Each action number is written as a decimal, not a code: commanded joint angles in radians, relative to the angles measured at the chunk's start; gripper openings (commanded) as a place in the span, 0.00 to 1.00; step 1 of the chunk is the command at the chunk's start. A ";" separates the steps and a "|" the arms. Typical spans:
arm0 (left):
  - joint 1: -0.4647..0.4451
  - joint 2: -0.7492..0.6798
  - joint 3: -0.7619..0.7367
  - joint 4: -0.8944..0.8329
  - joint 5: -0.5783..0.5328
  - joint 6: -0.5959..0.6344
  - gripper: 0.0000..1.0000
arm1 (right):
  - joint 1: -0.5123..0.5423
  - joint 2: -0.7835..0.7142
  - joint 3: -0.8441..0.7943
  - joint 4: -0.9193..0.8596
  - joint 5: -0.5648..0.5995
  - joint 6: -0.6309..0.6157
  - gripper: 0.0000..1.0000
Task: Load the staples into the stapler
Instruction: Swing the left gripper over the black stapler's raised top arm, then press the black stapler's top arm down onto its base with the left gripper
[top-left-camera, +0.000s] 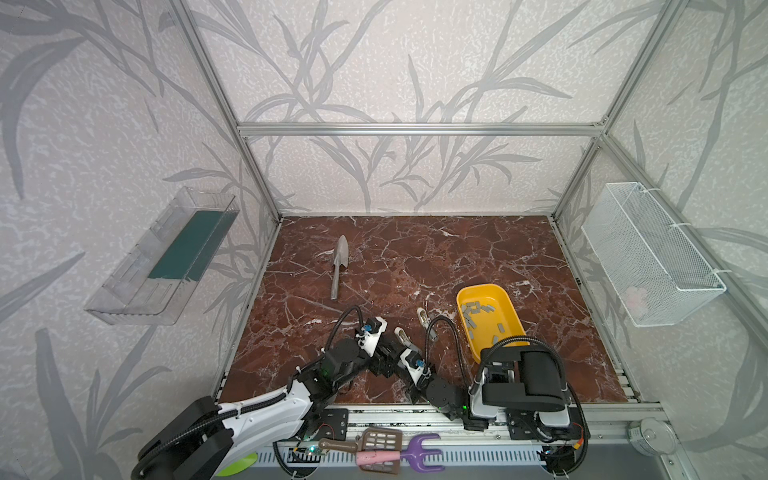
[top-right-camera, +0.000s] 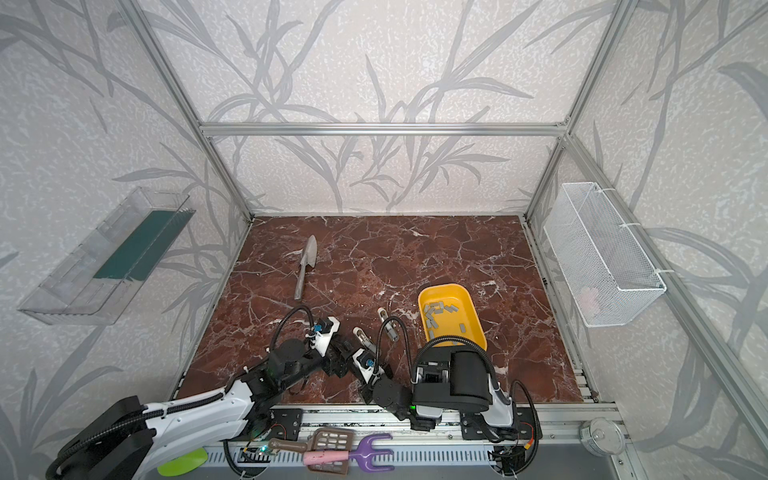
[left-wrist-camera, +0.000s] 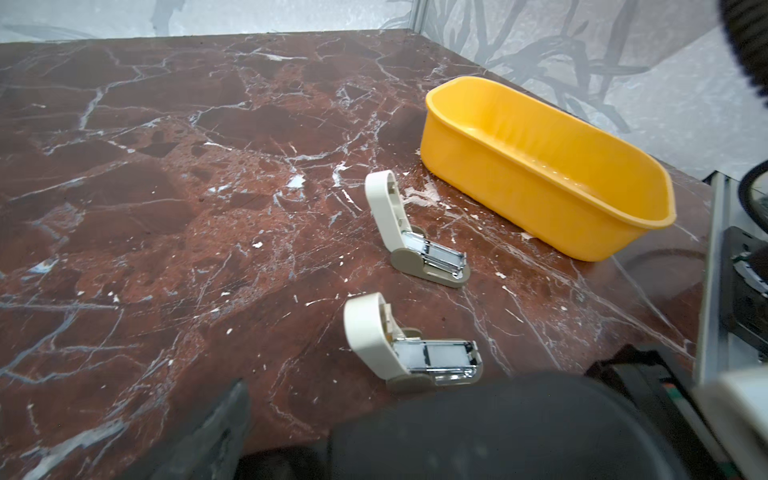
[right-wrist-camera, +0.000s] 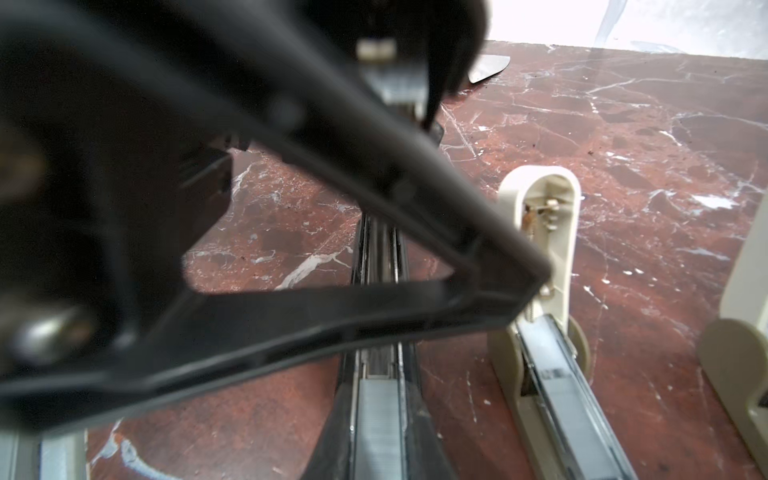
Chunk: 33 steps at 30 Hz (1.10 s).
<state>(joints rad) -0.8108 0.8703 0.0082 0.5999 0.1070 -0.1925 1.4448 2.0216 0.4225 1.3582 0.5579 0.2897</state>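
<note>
Stapler, black and slim, lies on the desk close to its front edge, left of the yellow tray and nearer than it. In both top views the two arms hide it. The right wrist view looks along its open silvery rail. A grey staple strip sits in the near part of that rail, and a blurred black frame crosses close before the lens, covering part of its length.

The right pincer is closed on the stapler and clamps it. The left pincer hangs just beside it, on the side away from the tray, and it is open. One dark finger shows well off to the side, with bare desk next to it.

Between the pincers and the tray stand two small cream staplers with their lids raised, a nearer one and a farther one. They are apart from each other. The farther one is near the tray's left wall and does not touch it.

Loose staples lie scattered inside the tray, most of them bunched at its far end.

Well left of the tray and farther back, a grey trowel lies flat with its blade pointing away.
</note>
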 joint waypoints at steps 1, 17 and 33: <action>-0.013 -0.054 -0.034 0.035 0.054 0.033 1.00 | 0.003 0.006 -0.011 0.047 0.033 0.007 0.01; -0.014 -0.429 -0.025 -0.348 -0.211 -0.054 0.99 | 0.005 0.002 -0.006 0.044 0.019 0.000 0.04; -0.009 -0.296 0.056 -0.402 -0.499 -0.241 0.99 | 0.021 -0.209 -0.038 -0.115 0.016 -0.012 0.57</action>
<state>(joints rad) -0.8234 0.5495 0.0216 0.2276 -0.3237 -0.3889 1.4548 1.8675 0.3992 1.2785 0.5610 0.2890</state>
